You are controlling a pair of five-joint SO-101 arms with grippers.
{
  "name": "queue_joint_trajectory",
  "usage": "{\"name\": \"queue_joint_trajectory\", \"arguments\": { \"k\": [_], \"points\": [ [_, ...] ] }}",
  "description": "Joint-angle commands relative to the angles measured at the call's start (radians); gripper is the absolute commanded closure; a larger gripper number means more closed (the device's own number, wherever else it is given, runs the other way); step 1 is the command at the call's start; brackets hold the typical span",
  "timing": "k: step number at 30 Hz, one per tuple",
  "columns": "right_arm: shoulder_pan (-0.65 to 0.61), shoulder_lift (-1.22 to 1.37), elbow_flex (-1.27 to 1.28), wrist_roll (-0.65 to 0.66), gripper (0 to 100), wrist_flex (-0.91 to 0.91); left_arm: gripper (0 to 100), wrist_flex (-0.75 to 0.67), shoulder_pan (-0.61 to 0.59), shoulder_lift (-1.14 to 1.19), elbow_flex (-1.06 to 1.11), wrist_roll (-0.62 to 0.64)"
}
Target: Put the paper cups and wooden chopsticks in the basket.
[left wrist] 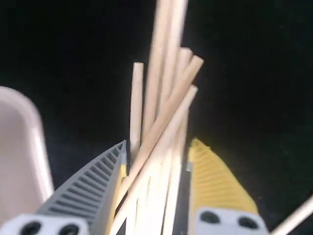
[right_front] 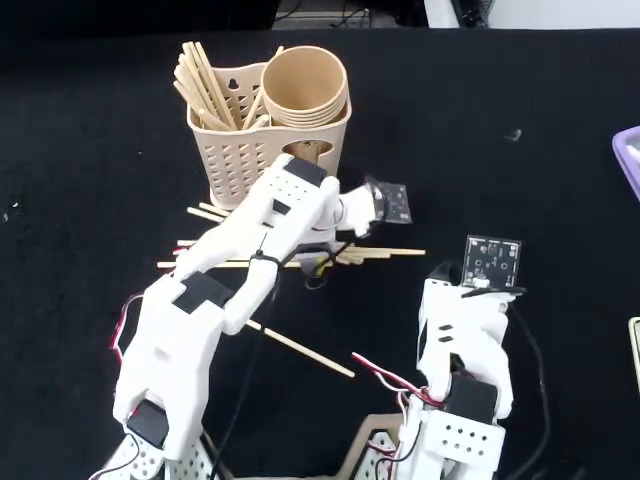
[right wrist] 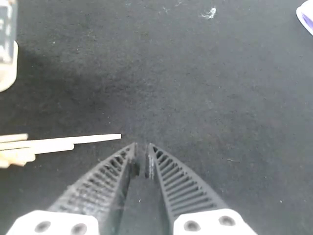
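Up top, left of centre in the high view: basket (right_front: 245,160) holding stacked paper cups (right_front: 304,88) and upright chopsticks (right_front: 200,85). Just below it, left gripper (left wrist: 156,147) closing on a bundle of chopsticks (left wrist: 164,98). Lower right, right gripper (right wrist: 142,147) pinched together, empty. Lower centre, one loose chopstick (right_front: 300,348).

cups (right_front: 305,88) in basket (right_front: 235,160), chopsticks (right_front: 375,253) — before it

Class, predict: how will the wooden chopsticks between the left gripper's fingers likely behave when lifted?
The chopsticks look straight and thin, so they are probably stiff and light. They lie crossed, not parallel, in the left gripper, so some may slip or fan out.
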Motion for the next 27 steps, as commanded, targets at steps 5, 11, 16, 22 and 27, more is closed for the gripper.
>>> {"name": "queue_joint_trajectory", "arguments": {
  "k": [5, 11, 16, 22, 27],
  "points": [
    [0.011, -0.076, -0.004, -0.008, 95.6, 0.0, 86, 0.035, 0.005, -0.003, 0.036, -0.021],
    [0.014, -0.076, -0.004, -0.008, 95.6, 0.0, 92, 0.081, 0.044, -0.003, 0.039, -0.015],
    [0.015, -0.076, -0.004, -0.008, 95.6, -0.002, 96, 0.075, 0.048, -0.003, 0.039, 0.044],
    [0.015, -0.076, -0.004, -0.008, 95.6, -0.002, 97, 0.075, 0.044, -0.003, 0.039, 0.058],
    [0.015, -0.076, -0.004, -0.008, 95.6, -0.002, 97, 0.103, 0.042, -0.043, 0.001, 0.195]
  ]
}}
